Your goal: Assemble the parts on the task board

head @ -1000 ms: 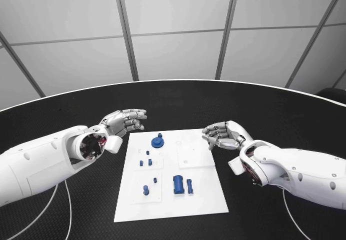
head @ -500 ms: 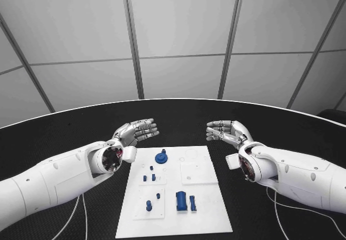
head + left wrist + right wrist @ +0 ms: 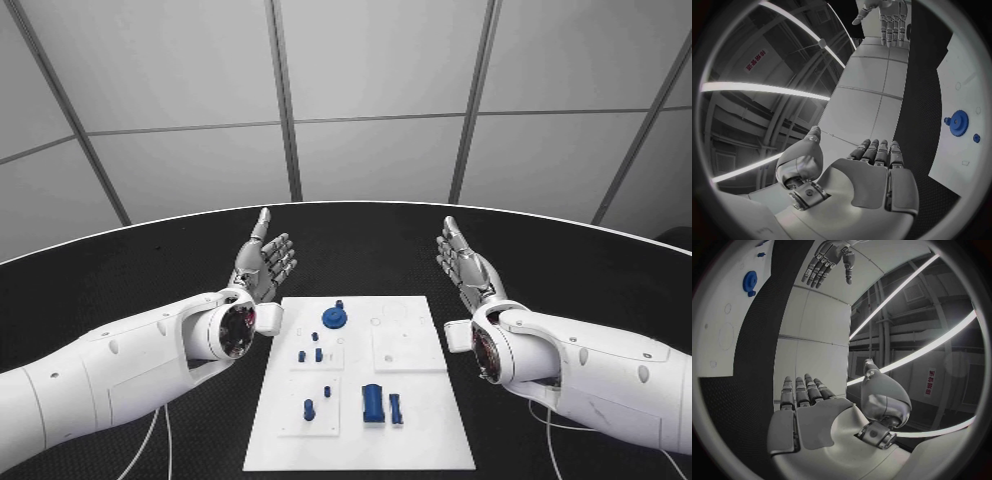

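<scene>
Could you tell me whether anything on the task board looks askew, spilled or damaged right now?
Nothing stands out. The task board lies flat and square on the table, with the blue parts, including the gear, sitting on it. The left hand and right hand are raised beyond it, holding nothing.

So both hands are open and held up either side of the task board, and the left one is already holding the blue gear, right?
Not quite. The left hand holds nothing: in the head view the blue gear lies on the task board, apart from it. Both it and the right hand are open, one either side.
</scene>
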`<state>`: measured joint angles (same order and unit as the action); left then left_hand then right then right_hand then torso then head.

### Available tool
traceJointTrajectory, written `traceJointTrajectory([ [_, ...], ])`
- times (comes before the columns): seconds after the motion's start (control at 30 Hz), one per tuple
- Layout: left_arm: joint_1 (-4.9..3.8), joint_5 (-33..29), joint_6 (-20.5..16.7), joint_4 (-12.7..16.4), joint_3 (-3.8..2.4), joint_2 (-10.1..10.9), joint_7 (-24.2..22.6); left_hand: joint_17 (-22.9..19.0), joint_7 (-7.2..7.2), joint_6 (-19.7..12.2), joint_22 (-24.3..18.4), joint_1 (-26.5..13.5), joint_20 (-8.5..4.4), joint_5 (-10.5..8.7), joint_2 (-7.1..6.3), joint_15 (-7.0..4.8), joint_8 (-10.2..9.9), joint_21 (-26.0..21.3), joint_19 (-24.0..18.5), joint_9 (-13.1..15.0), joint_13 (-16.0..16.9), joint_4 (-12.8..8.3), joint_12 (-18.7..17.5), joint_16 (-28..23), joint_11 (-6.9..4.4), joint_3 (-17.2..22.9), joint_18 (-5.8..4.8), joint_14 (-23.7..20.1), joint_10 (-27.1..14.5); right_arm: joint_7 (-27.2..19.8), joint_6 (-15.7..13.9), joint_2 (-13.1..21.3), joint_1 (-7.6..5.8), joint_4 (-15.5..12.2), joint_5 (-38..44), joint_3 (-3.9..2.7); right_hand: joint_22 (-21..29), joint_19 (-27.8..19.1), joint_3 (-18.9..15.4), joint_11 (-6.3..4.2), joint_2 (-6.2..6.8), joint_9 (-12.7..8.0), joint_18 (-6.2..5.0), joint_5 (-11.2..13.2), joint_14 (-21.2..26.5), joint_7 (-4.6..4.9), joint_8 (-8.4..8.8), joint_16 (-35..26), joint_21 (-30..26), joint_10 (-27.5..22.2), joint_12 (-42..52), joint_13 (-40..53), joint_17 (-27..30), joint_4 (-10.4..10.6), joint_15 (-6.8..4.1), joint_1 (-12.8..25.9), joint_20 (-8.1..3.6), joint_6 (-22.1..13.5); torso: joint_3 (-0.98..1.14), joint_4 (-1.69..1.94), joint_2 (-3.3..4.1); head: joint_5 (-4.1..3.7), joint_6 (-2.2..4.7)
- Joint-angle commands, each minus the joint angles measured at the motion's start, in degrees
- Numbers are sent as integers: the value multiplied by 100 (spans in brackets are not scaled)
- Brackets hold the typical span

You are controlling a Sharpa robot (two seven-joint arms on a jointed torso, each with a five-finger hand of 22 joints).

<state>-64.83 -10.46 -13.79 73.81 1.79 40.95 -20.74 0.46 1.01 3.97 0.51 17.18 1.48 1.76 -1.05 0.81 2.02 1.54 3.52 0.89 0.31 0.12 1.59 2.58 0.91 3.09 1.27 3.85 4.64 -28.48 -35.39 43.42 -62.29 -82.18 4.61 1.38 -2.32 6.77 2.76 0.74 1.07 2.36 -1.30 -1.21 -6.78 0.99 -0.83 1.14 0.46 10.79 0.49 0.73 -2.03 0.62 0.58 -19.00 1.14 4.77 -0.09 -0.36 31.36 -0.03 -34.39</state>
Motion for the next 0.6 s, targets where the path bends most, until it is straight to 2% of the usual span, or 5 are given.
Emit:
traceJointTrajectory([
  [0.03, 89, 202, -674, 328, -32, 70, -173, -46, -101, -397, -51, -1718, -148, -176, 105, -81, -202, -154, -352, -89, -31, -12, -159, -258, -91, -309, -127, -385, -464, -59, -463, 60, 104, -407, -227, -62, 232, -677, -276, -74, -107, -236, 130, 121, 678, -99, 83, -114, -46, -1079, -49, -73, 203, -62, -58, 1900, -114, -477, 9, 36, -18, 3, 1],
  [0.13, 190, 428, -1305, 672, -71, 152, -368, -46, -101, -397, -51, -1718, -148, -176, 105, -81, -202, -154, -352, -89, -31, -12, -159, -258, -91, -309, -127, -385, -464, -107, -731, 104, 175, -649, -380, -112, 232, -677, -276, -74, -107, -236, 130, 121, 678, -99, 83, -114, -46, -1079, -49, -73, 203, -62, -58, 1900, -114, -477, 9, 36, -18, 3, 1],
  [0.3, 335, 751, -2208, 1165, -128, 268, -649, -46, -101, -397, -51, -1718, -148, -176, 105, -81, -202, -154, -352, -89, -31, -12, -159, -258, -91, -309, -127, -385, -464, -132, -873, 127, 213, -777, -461, -138, 232, -677, -276, -74, -107, -236, 130, 121, 678, -99, 83, -114, -46, -1079, -49, -73, 203, -62, -58, 1900, -114, -477, 9, 36, -18, 3, 1],
  [0.43, 408, 914, -2663, 1413, -156, 327, -790, -46, -101, -397, -51, -1718, -148, -176, 105, -81, -202, -154, -352, -89, -31, -12, -159, -258, -91, -309, -127, -385, -464, -132, -873, 127, 213, -777, -461, -138, 232, -677, -276, -74, -107, -236, 130, 121, 678, -99, 83, -114, -46, -1079, -49, -73, 203, -62, -58, 1900, -114, -477, 9, 36, -18, 3, 1],
  [0.6, 461, 1033, -2996, 1595, -177, 370, -894, -46, -101, -397, -51, -1718, -148, -176, 105, -81, -202, -154, -352, -89, -31, -12, -159, -258, -91, -309, -127, -385, -464, -132, -873, 127, 213, -777, -461, -138, 232, -677, -276, -74, -107, -236, 130, 121, 678, -99, 83, -114, -46, -1079, -49, -73, 203, -62, -58, 1900, -114, -477, 9, 36, -18, 3, 1],
])
